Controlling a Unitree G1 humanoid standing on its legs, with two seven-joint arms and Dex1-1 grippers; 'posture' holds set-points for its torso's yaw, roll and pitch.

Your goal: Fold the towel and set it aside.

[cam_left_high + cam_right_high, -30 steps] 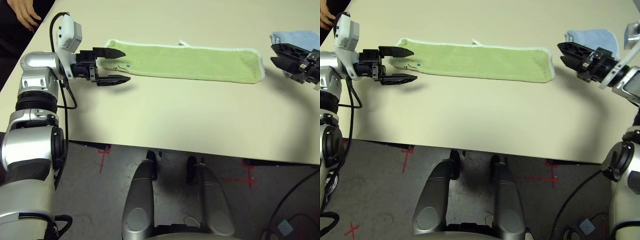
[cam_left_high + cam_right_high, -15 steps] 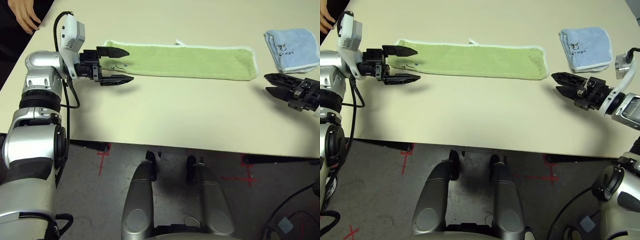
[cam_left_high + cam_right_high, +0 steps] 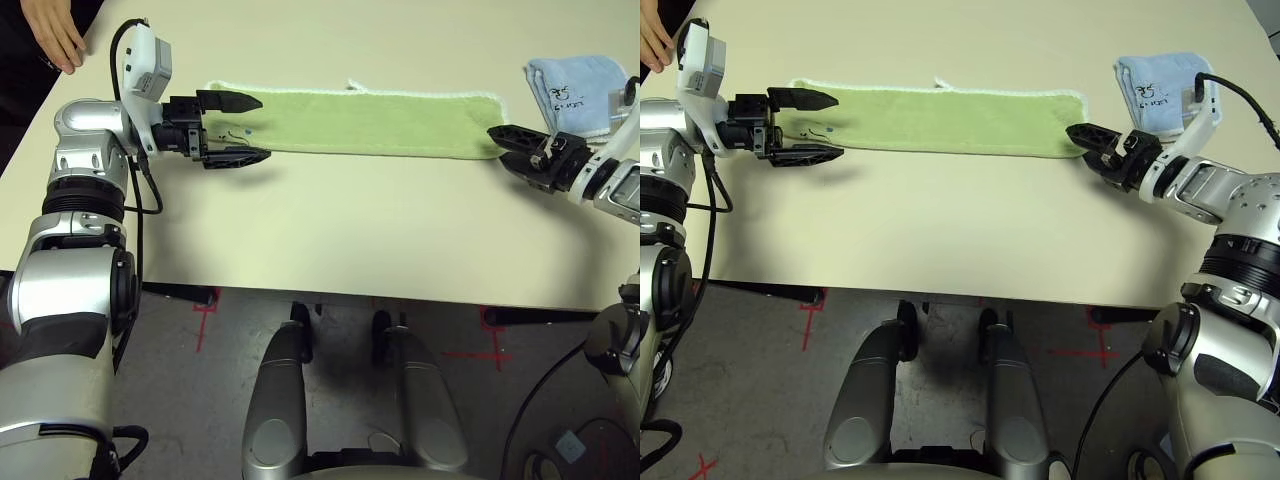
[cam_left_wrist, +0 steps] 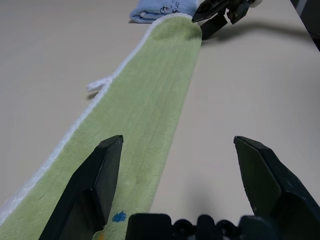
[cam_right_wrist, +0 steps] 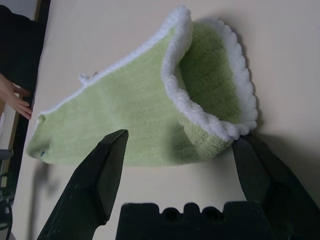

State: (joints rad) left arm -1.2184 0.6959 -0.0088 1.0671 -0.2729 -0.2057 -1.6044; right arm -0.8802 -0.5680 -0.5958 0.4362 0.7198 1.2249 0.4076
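The towel (image 3: 360,122), lime-green with white edging, lies as a long narrow strip across the far half of the table. A small loop (image 3: 352,86) sticks out of its far edge. My left gripper (image 3: 262,127) is open at the strip's left end, one finger over the cloth and the other over bare table in front of it. My right gripper (image 3: 1080,145) is open at the right end. In the right wrist view that end (image 5: 210,100) lies between the fingers (image 5: 107,165), its scalloped edge curled up. Neither gripper holds anything.
A folded light blue cloth (image 3: 575,88) lies at the far right, just behind my right gripper. A person's hand (image 3: 55,30) rests at the table's far left corner. The table (image 3: 350,230) is bare in front of the towel up to its near edge.
My right gripper has swung from beside the blue cloth, down toward the front, then in to the towel's right end. The left gripper has barely moved. The towel lies as before.
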